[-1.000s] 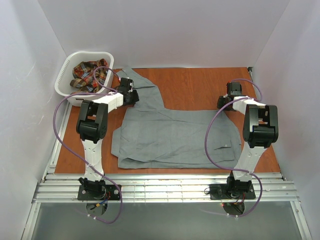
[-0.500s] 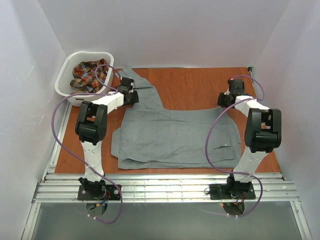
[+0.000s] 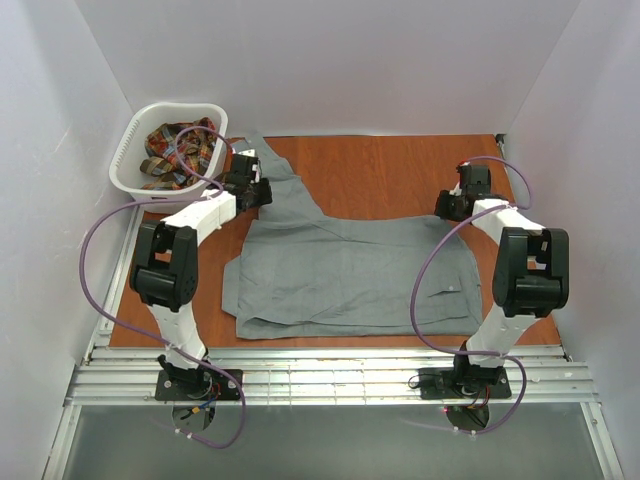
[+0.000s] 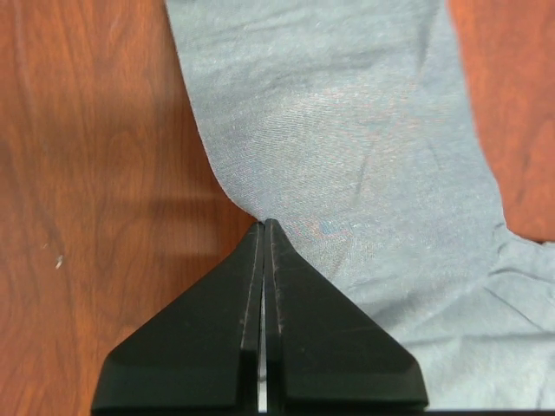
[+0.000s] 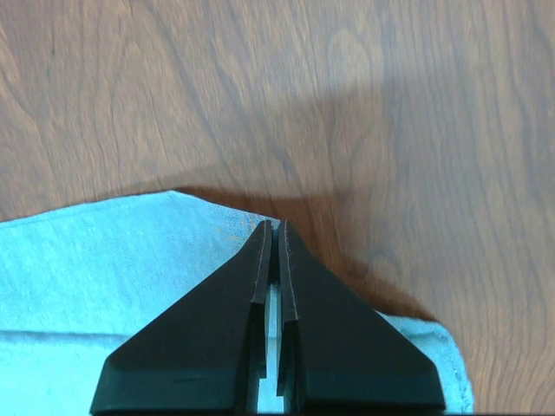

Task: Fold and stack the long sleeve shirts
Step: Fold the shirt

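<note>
A grey long sleeve shirt (image 3: pixel 350 275) lies spread across the middle of the wooden table (image 3: pixel 390 175), with one sleeve running toward the back left. At that sleeve's left edge my left gripper (image 3: pixel 255 188) is shut; in the left wrist view its tips (image 4: pixel 263 224) meet right on the edge of the grey cloth (image 4: pixel 347 130). My right gripper (image 3: pixel 450 208) is shut at the shirt's back right corner, its tips (image 5: pixel 276 225) on the cloth edge (image 5: pixel 104 269), which casts a shadow on the wood. A plaid long sleeve shirt (image 3: pixel 178 148) lies crumpled in the basket.
The white laundry basket (image 3: pixel 125 165) stands at the back left corner, close to the left gripper. White walls enclose the table on three sides. Metal rails (image 3: pixel 330 375) carrying both arm bases run along the near edge. Purple cables loop off each arm.
My left arm has swung its elbow out to the left and its gripper has shifted slightly left along the sleeve. The right arm's elbow has moved a little right. The shirt's body looks unchanged.
</note>
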`<state>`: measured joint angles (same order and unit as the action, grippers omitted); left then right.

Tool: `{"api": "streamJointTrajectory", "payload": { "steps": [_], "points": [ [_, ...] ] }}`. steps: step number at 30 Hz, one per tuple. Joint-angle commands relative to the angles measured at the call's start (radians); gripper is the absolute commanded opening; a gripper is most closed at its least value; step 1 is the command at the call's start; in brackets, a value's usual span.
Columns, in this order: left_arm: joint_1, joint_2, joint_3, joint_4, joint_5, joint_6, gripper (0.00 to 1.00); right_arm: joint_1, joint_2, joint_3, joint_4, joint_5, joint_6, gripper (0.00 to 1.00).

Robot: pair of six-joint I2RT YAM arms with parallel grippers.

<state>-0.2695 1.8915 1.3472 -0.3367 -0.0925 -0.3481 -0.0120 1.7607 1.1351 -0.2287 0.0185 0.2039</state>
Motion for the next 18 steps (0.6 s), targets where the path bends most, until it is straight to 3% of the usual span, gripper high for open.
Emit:
{"api": "streamJointTrajectory", "payload": {
  "steps": [1,18],
  "points": [
    [0.003,-0.129,-0.048,0.011,0.004,0.018,0.00,-0.006,-0.059,-0.043,0.022,-0.009,0.034,0.01],
    [-0.008,-0.433,-0.336,-0.036,0.091,-0.019,0.00,-0.020,-0.253,-0.268,0.066,-0.063,0.106,0.01]
  ]
}}
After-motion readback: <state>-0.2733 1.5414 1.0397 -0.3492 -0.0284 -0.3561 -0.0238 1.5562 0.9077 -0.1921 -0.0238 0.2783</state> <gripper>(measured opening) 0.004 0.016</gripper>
